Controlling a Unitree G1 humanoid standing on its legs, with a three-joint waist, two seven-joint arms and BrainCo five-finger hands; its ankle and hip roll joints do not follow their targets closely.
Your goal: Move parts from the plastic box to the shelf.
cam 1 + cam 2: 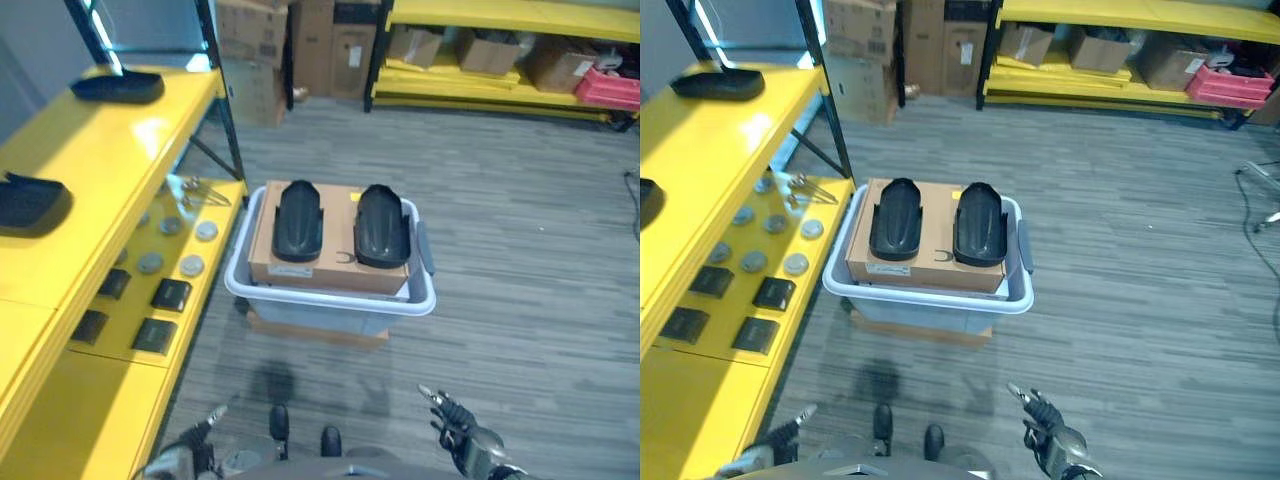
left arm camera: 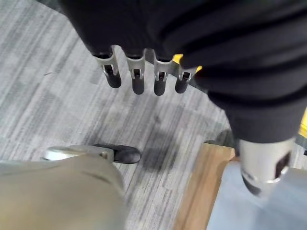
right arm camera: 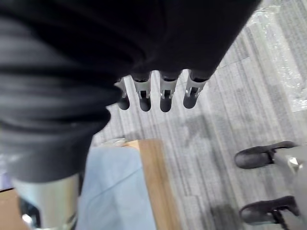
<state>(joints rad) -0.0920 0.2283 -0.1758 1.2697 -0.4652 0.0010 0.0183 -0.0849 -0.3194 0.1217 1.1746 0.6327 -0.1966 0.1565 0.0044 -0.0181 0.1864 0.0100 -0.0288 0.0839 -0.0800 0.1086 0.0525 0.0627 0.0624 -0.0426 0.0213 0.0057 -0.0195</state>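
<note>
plastic box on grey floor, seemingly beside yellow shelf.

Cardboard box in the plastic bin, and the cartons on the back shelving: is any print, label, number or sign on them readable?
None can be read.
Cardboard box in the plastic bin, under the two black parts: a white label and a small dark mark on its front edge, too small to read.
Cartons behind: dark print patches, blurred, unreadable.
Yellow shelf: no signs seen.
</note>
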